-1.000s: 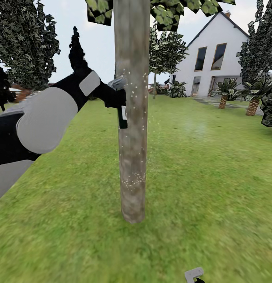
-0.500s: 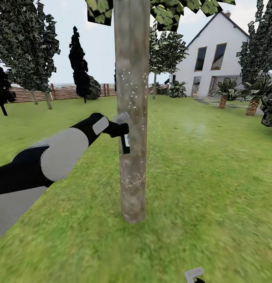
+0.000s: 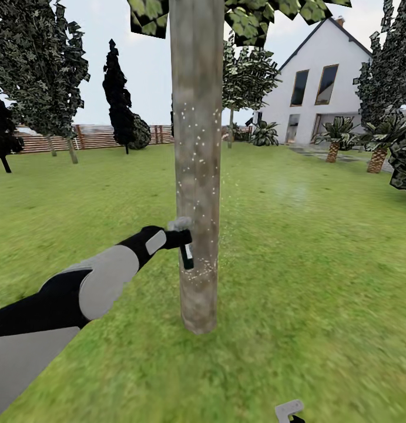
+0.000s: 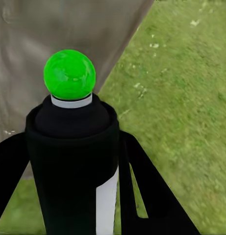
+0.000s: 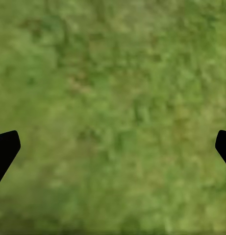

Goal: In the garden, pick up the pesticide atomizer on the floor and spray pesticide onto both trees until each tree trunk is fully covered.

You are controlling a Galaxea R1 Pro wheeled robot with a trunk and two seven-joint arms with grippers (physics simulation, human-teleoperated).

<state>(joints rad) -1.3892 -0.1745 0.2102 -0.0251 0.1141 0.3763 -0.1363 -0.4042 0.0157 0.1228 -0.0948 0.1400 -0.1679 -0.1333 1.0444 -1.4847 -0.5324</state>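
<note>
The lawn (image 3: pixel 320 264) spreads wide around a thick tree trunk (image 3: pixel 195 176) speckled with pale droplets. Low against it, the left gripper (image 3: pixel 185 247) is clamped on the dark pesticide atomizer (image 3: pixel 187 257), green nozzle (image 4: pixel 69 74) facing the bark. The right gripper (image 5: pixel 113 142) hangs over grass, fingers spread wide, holding nothing.

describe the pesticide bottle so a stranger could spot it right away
Start at the thick grey-brown tree trunk in the middle of the lawn. Low against its left side, the left hand grips the pesticide atomizer: a small near-black cylinder with a pale mark, and in the left wrist view a bright green ball on top.
</note>
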